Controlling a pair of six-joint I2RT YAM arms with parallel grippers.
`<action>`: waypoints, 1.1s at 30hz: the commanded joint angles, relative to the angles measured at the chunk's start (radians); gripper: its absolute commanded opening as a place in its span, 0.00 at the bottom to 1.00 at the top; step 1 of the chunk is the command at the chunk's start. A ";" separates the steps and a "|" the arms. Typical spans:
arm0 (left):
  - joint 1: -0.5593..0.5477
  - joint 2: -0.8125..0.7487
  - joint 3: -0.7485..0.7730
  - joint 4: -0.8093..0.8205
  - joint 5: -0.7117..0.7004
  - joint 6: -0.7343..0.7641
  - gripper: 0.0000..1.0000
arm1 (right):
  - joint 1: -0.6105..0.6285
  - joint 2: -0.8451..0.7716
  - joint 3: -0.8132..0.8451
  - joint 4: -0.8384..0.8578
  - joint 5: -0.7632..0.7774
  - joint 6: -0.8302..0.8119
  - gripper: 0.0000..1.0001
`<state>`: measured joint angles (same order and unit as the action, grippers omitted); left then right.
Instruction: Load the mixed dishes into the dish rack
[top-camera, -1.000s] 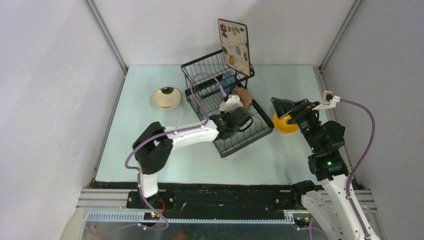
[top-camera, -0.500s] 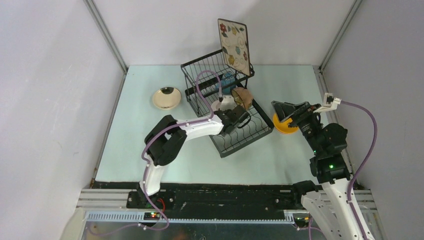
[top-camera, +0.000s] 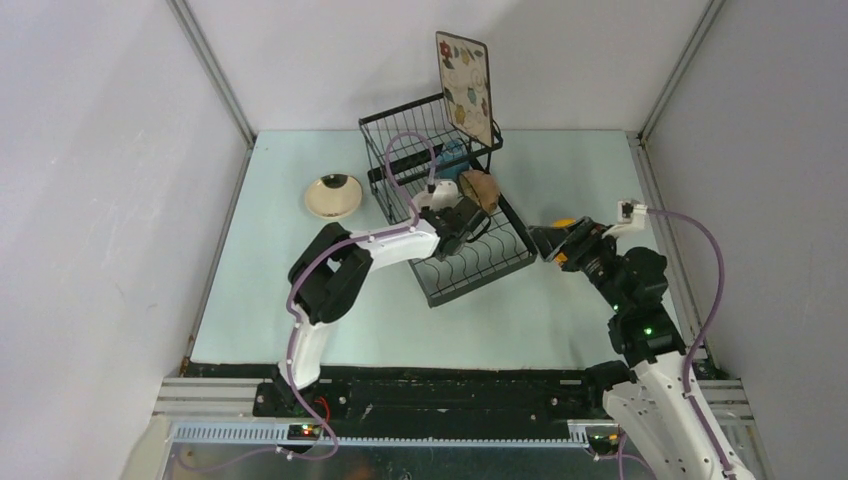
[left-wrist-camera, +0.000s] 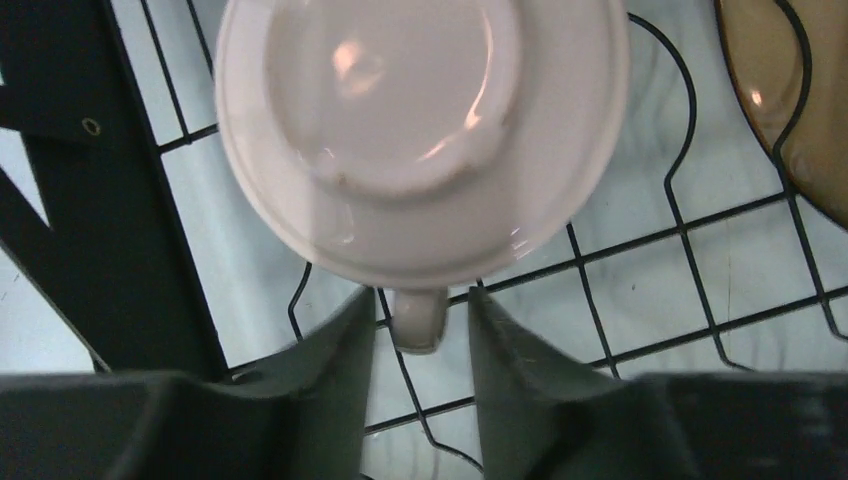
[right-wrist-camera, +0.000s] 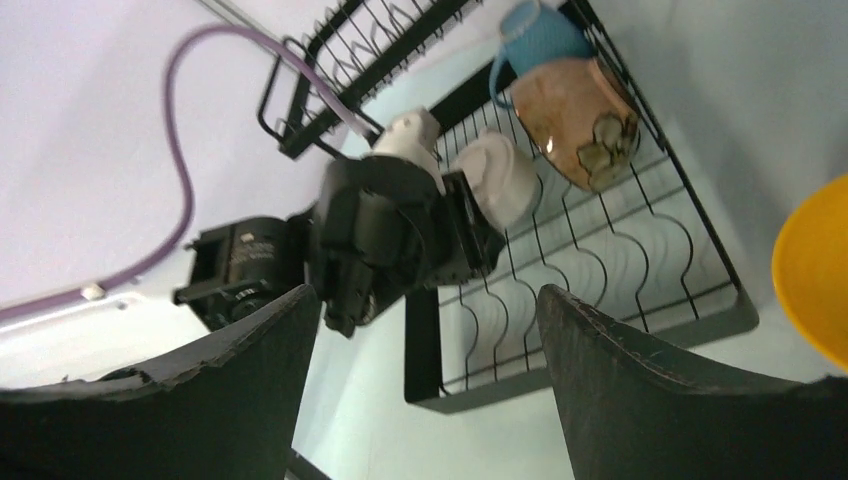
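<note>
The black wire dish rack (top-camera: 478, 262) stands mid-table. A square floral plate (top-camera: 465, 85) leans upright at its raised basket, with a blue mug (top-camera: 452, 156) under it. A white cup (left-wrist-camera: 420, 130) lies upside down on the lower tray, beside a brown patterned bowl (left-wrist-camera: 800, 100). My left gripper (left-wrist-camera: 420, 312) is slightly open, its fingers either side of the cup's handle (left-wrist-camera: 417, 322) with small gaps. My right gripper (right-wrist-camera: 428, 300) is wide open and empty, just right of the rack, over the yellow bowl (right-wrist-camera: 815, 270). A round cream plate (top-camera: 333, 196) lies on the table left of the rack.
Grey walls close in the table on the left, back and right. In the right wrist view the left arm's wrist (right-wrist-camera: 400, 235) sits over the rack's lower tray (right-wrist-camera: 600, 290), with the cup (right-wrist-camera: 500, 180), bowl (right-wrist-camera: 575, 120) and mug (right-wrist-camera: 535, 40) behind it.
My left gripper carried the white cup toward the back of the lower tray. The rack shifted slightly left. My right gripper moved left and lower, now covering most of the yellow bowl.
</note>
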<state>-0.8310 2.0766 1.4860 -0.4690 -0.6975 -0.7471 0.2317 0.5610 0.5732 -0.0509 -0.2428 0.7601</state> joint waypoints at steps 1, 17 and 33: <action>0.025 -0.054 -0.021 0.087 -0.094 0.023 0.61 | 0.040 0.011 -0.038 -0.003 0.040 0.006 0.83; -0.165 -0.479 -0.322 0.071 -0.245 0.062 0.80 | 0.250 0.185 -0.110 0.155 0.219 -0.028 0.74; 0.076 -1.012 -0.979 0.267 -0.054 -0.052 0.72 | 0.505 0.883 0.050 0.658 0.458 0.048 0.15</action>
<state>-0.8562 1.1667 0.5961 -0.3115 -0.8452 -0.7609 0.7280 1.3083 0.5098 0.4496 0.1532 0.7433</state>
